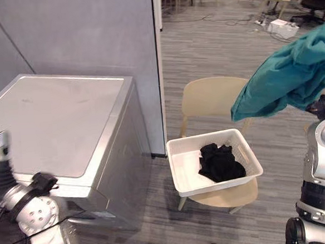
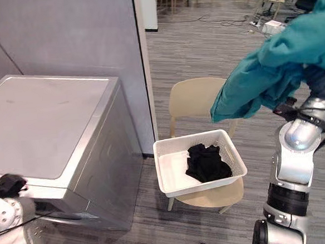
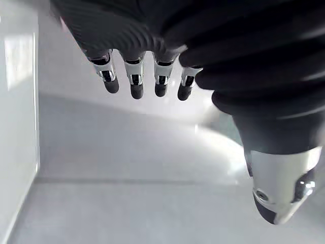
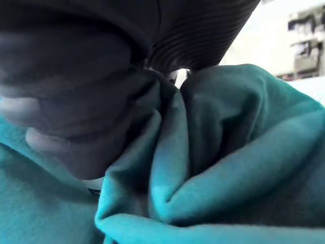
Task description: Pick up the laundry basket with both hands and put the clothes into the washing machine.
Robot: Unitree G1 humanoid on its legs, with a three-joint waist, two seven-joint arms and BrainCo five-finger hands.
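Basket [image 1: 183, 173] sits on a chair [image 1: 211, 96] right of the washer [image 1: 56, 118], with black clothes [image 1: 221, 162] heaped in its right half. A teal garment [image 1: 288, 79] hangs high at the far right, well above the basket and apart from it. The right hand [image 4: 76, 132] has this garment bunched in a closed grip, the cloth creased tight against it. The left hand [image 3: 136, 84] shows at the near left by the washer's near edge, fingers straight and holding nothing.

The washer's top is a flat fixed panel, so the garment has to go in through the door in the front; swinging the cloth over now would only lay it on the top. The garment hangs in a long loose fold below the grip, and that tail could drag across the basket or snag the chair back on the way left. A grip on bunched cloth can also slacken, dropping it on the floor. The black clothes are not yet moved.
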